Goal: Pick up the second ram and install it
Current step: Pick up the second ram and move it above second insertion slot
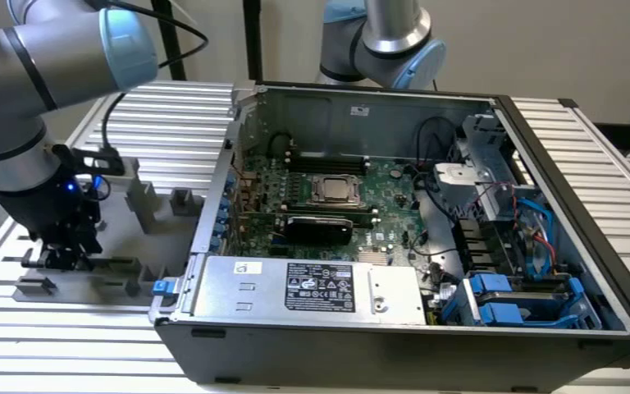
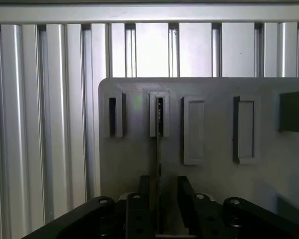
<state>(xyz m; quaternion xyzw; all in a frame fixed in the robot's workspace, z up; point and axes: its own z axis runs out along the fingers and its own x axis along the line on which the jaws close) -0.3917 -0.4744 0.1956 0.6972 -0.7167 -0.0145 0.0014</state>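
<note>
Gripper [image 2: 162,185] straddles the second ram [image 2: 158,149], jaws apart, not clamped; ram stands edge-on in grey holder [image 2: 214,179] slot beside open computer case [image 1: 403,328].

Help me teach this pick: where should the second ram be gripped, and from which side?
Probably grip the second ram across its two flat faces, coming straight down from above: it stands on edge in the grey holder, its thin top edge free.

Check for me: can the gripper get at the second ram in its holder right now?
Likely yes: the open gripper straddles the second ram, standing edge-on in the grey holder, with nothing between them.
</note>
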